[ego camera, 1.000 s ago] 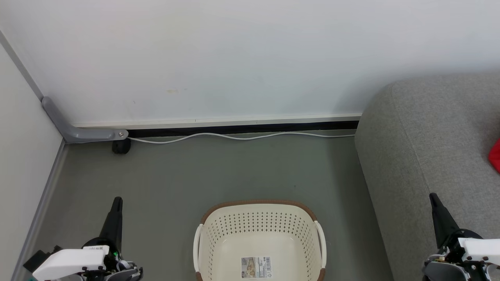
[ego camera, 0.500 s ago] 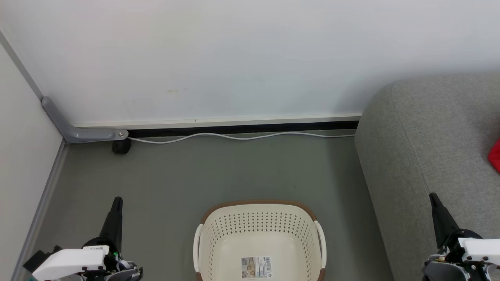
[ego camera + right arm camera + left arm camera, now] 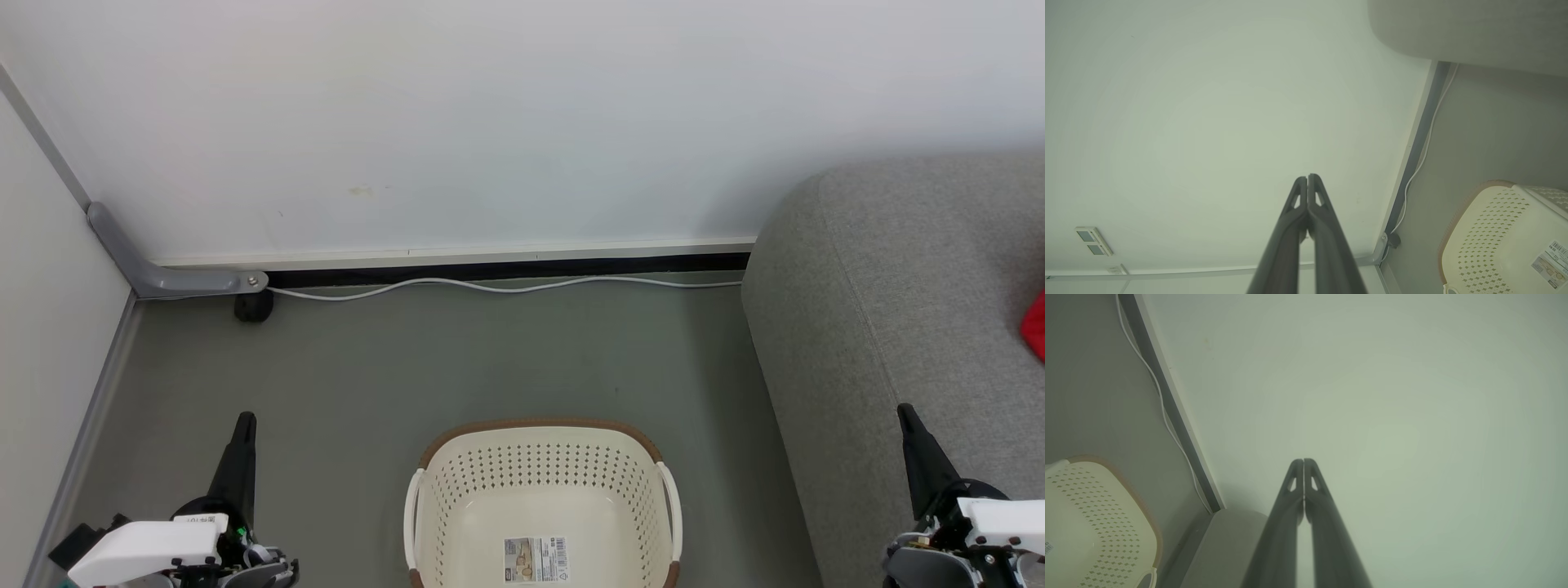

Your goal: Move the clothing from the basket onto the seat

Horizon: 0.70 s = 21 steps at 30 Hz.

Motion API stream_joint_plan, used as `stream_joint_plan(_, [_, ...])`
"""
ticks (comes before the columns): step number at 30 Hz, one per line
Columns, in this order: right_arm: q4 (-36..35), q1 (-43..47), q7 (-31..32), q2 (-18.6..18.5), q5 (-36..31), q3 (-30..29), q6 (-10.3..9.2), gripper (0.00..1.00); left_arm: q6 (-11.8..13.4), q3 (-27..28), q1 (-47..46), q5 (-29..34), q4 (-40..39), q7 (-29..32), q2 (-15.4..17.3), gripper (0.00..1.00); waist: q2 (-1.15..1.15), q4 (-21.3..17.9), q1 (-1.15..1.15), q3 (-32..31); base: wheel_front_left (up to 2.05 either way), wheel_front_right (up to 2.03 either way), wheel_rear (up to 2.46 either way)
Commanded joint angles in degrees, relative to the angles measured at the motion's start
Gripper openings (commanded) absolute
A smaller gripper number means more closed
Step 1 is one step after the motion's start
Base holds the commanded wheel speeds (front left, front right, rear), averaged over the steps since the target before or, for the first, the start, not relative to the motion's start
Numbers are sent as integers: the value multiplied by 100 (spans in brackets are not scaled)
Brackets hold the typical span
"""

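The cream-white basket (image 3: 543, 498) with a brown rim stands on the floor at the bottom centre, with nothing in it but a label sticker (image 3: 535, 559) on its bottom. A corner of the red clothing (image 3: 1035, 327) lies on the grey seat (image 3: 914, 286) at the right edge. My left gripper (image 3: 244, 420) is shut, left of the basket, holding nothing. My right gripper (image 3: 904, 409) is shut in front of the seat's arm. The basket (image 3: 1090, 522) also sits at the lower left of the left wrist view, where the left gripper (image 3: 1303, 460) points at the wall. The right gripper (image 3: 1307, 176) and basket (image 3: 1502, 237) appear in the right wrist view.
A white wall (image 3: 490, 122) runs behind, with a white cable (image 3: 506, 286) along its base. A grey bracket (image 3: 163, 278) and a black caster (image 3: 253, 306) sit in the left corner. Grey-green floor (image 3: 449, 359) lies between wall and basket. A wall switch plate (image 3: 1092, 241) appears in the right wrist view.
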Motion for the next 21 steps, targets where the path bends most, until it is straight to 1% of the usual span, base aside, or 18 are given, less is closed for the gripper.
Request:
stream_joint_plan(1, [-179,-207,43,-59,65,95,25,0,-47,190,-334,-22,-164,37,77,0,0,0,0,0,0,0,0])
stream_joint_plan(21, [-179,-207,43,-59,66,96,25,0,-47,190,-334,-23,-164,36,77,0,0,0,0,0,0,0,0])
